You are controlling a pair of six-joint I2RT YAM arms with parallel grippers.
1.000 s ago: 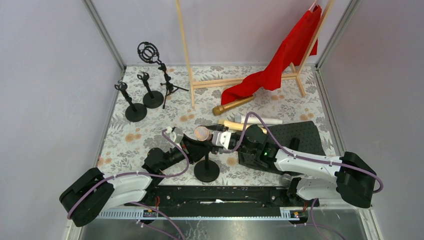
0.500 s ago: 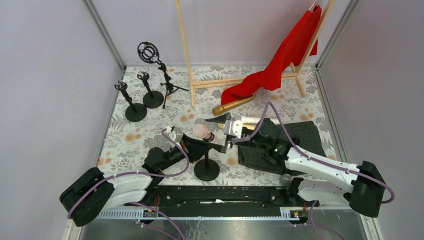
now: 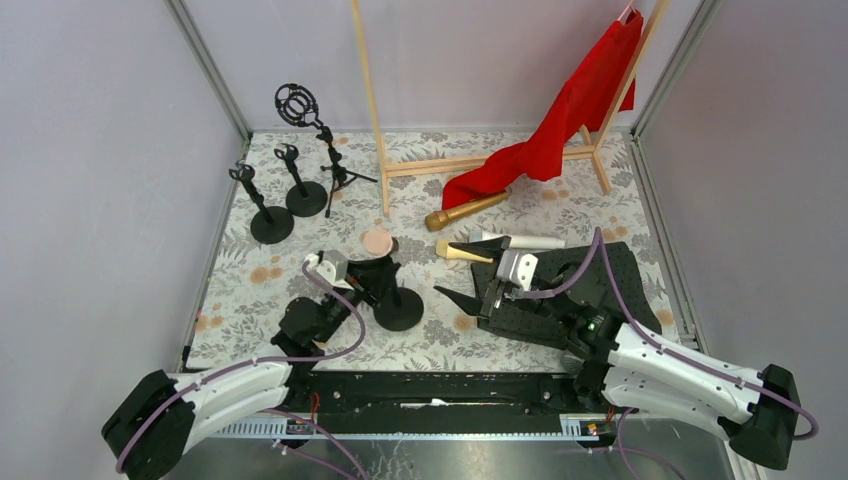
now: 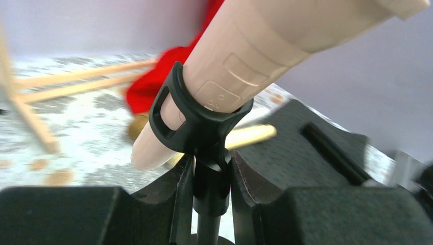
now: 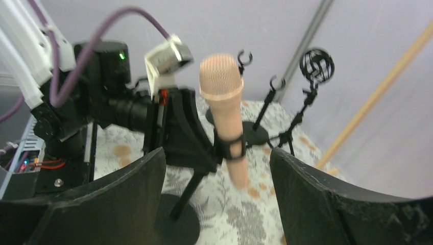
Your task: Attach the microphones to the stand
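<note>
One pink microphone [image 5: 220, 97] is sitting in the clip of the stand [image 3: 398, 308], whose post the left gripper [image 4: 209, 193] is pinching. The right gripper [image 3: 455, 272] is hanging nearby, jaws spread, holding nothing.

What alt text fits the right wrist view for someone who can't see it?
A pink microphone sits head up in the clip of a black stand, whose stem the left fingers grip just below the clip. The right fingers stand open in the foreground, apart from it; three empty stands sit behind.
</note>
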